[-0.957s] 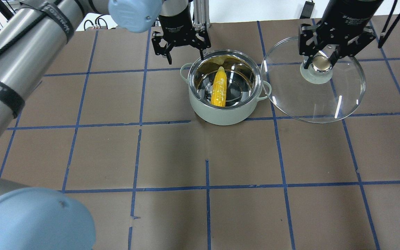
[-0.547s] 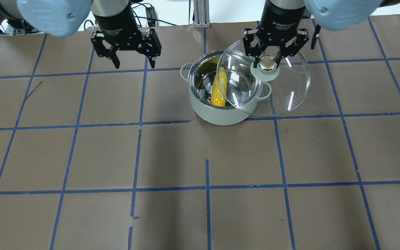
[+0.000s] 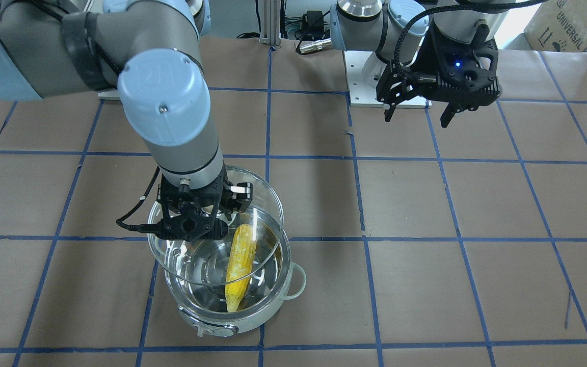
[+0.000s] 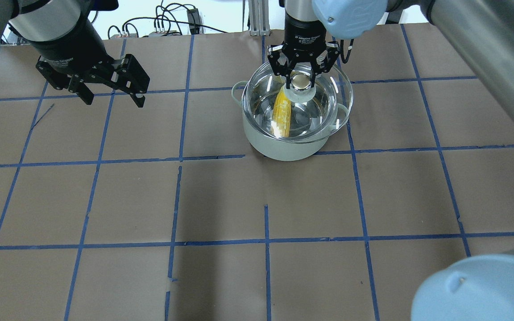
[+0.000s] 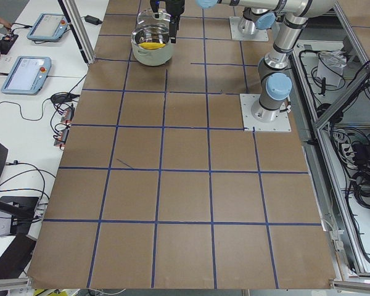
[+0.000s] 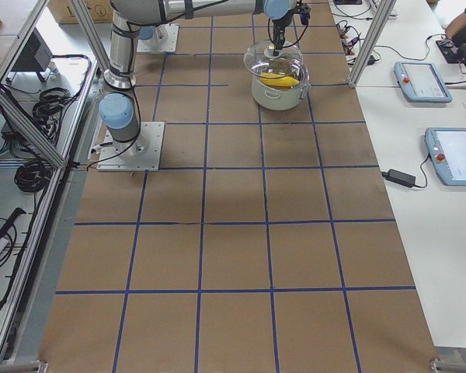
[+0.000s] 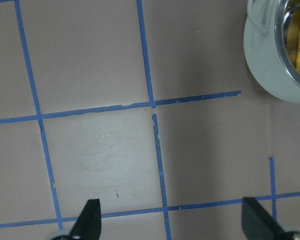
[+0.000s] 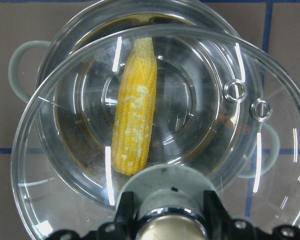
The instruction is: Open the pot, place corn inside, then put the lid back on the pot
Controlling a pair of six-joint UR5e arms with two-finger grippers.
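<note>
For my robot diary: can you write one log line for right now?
corn: inside pot | lid: above pot, off-centre, not seated | right gripper: shut on lid | left gripper: open, empty

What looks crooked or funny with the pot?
Only the lid: the right gripper holds it in its jaws above the pot, shifted off-centre and not yet seated. The corn lies inside the pot, and nothing looks spilled or broken.
</note>
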